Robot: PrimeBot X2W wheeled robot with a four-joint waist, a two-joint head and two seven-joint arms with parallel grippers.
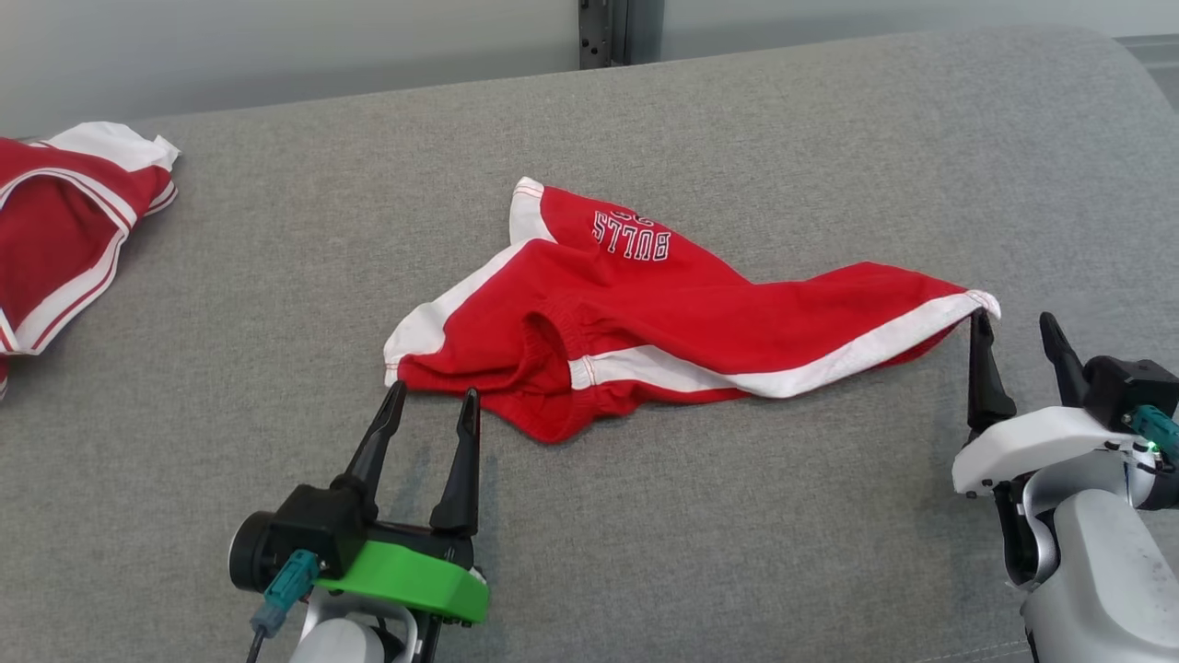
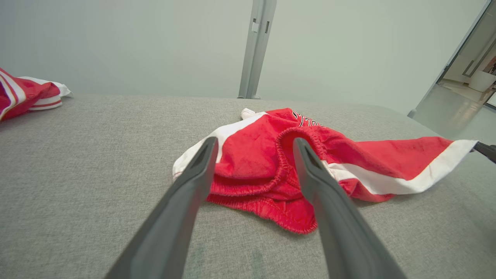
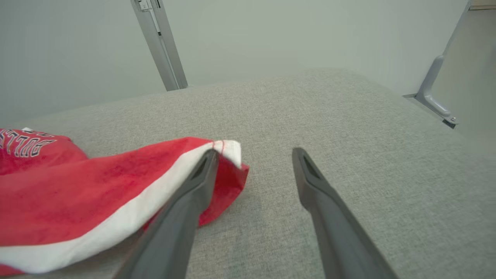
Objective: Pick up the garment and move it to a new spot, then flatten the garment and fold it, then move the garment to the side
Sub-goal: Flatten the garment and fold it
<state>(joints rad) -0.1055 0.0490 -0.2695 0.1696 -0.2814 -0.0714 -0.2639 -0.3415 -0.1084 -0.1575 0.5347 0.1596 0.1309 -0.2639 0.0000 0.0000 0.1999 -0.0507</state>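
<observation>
Garments (image 1: 645,313) (image 1: 64,230), two; spread tools (image 1: 435,390) (image 1: 1013,317), two.

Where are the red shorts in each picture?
Head view: shorts in the middle, left tool below them, right tool at their right corner.
Left wrist view: shorts middle and right.
Right wrist view: shorts lower left.
Shared landmark: the grey post on the back wall.

Red, white-striped shorts (image 1: 663,308) lie rumpled on the grey cushion (image 1: 737,525).
</observation>
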